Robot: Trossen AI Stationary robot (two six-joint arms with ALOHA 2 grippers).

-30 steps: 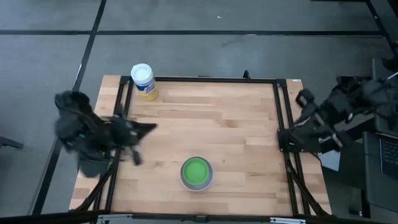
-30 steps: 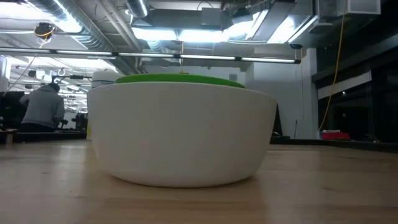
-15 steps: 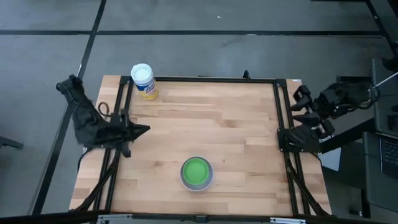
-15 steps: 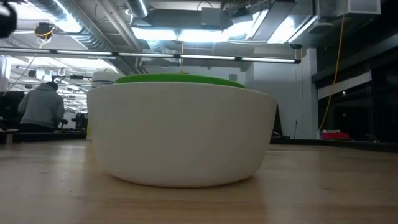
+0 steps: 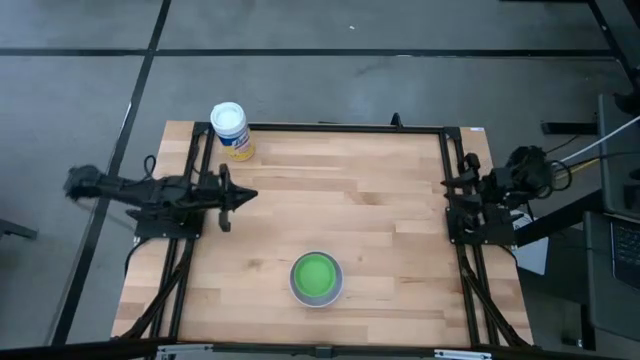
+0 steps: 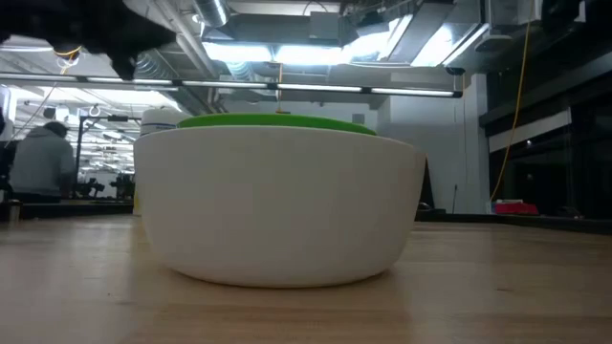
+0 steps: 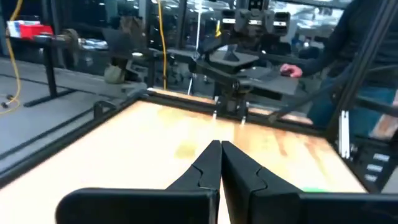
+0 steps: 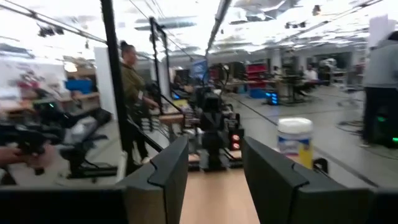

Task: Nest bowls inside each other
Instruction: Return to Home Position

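Note:
A green bowl [image 5: 316, 275] sits nested inside the larger white bowl [image 5: 341, 291], which stands on its base on the wooden table, near the front edge at mid-width. In the low view the white bowl [image 6: 277, 210] fills the middle, with the green rim [image 6: 277, 121] just above its edge. My left gripper [image 5: 250, 194] is shut and level above the table's left edge, pointing toward the right edge, well away from the bowls. In its wrist view the left gripper [image 7: 220, 148] holds nothing. My right gripper [image 8: 214, 142] is open and empty, folded back at the right edge [image 5: 458, 182].
A jar with a white lid and yellow label [image 5: 231, 130] stands at the table's far left corner, also seen as the jar [image 8: 294, 142] in the right wrist view. A black frame [image 5: 320, 128] rims the table. Bare wood lies between the arms. People stand in the room behind.
Both arms have come down and drawn back over their own table edges. My left gripper has sunk, levelled out and swung a little toward the far edge, staying shut. My right arm has folded in over the right edge. The bowls have not moved.

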